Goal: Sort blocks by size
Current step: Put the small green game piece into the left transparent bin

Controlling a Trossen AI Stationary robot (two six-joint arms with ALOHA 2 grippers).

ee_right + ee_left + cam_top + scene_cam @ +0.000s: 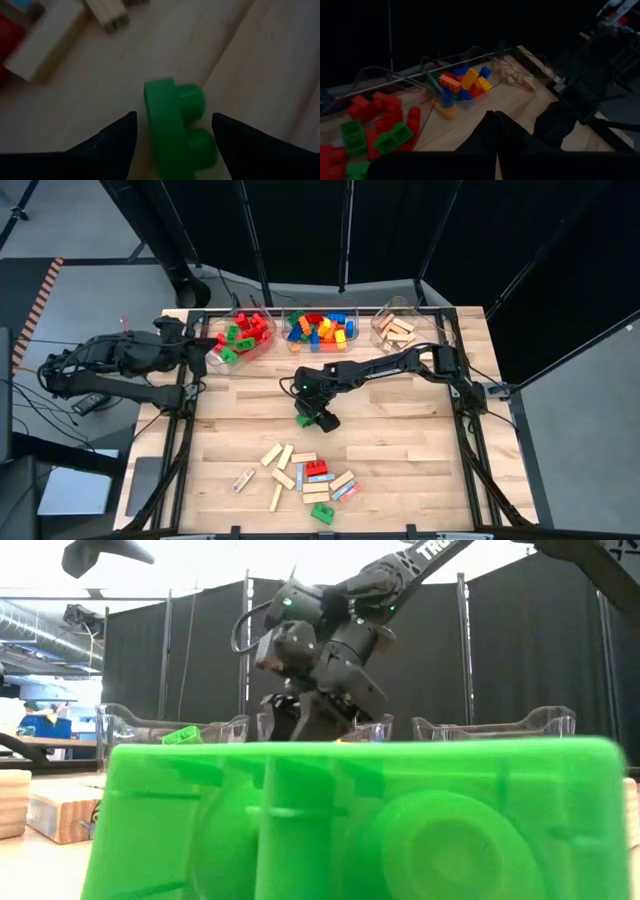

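Note:
A green studded block (177,125) lies on its side on the table's middle (303,420). My right gripper (174,116) hangs over it, open and pointing steeply down, one finger on either side of the block, with a small gap showing at each. The low view shows this gripper (310,725) low over the table. My left gripper (495,122) is shut and empty, raised near the table's far left by the bin of red and green blocks (243,333). More blocks, studded ones and tan wooden bars (305,475), lie scattered near the front edge.
Three clear bins stand along the far edge: red and green blocks on the left, mixed coloured blocks (320,328) in the middle, wooden bars (397,330) on the right. A green block (360,820) at the front edge fills the low view. Bare wood surrounds my right gripper.

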